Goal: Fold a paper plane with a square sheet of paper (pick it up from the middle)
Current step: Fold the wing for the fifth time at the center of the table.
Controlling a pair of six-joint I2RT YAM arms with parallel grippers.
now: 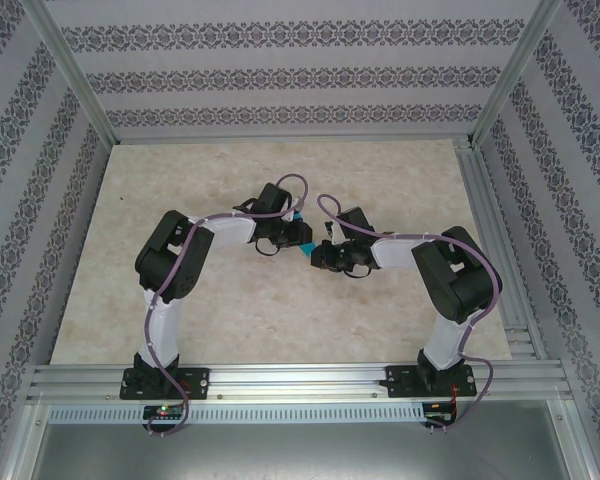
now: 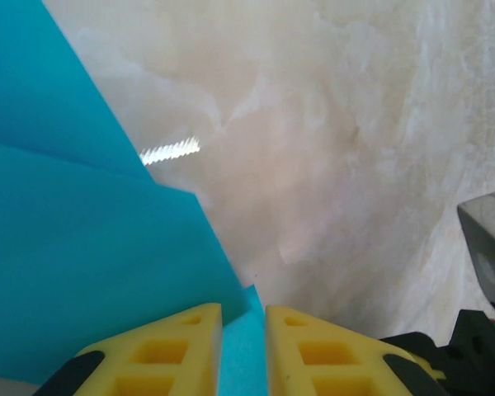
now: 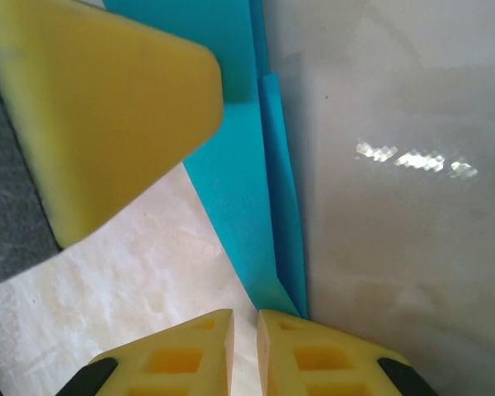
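The teal-blue sheet of paper (image 1: 306, 253) is folded into layers with a long crease and hangs just above the middle of the table, between the two arms. In the left wrist view the paper (image 2: 82, 247) spreads to the left. A strip of it runs down between the yellow pads of my left gripper (image 2: 243, 330), which is shut on it. In the right wrist view the paper (image 3: 239, 190) narrows to a point that ends at the tip of the right pad. My right gripper (image 3: 245, 330) is shut to a thin slit with only table showing through it. One left-gripper finger (image 3: 107, 107) sits at upper left.
The beige marbled table top (image 1: 230, 310) lies open on all sides of the grippers. An aluminium frame rail (image 1: 300, 378) runs along the near edge, and patterned walls close in the sides and back. The dark body of the right arm (image 2: 487, 247) edges into the left wrist view.
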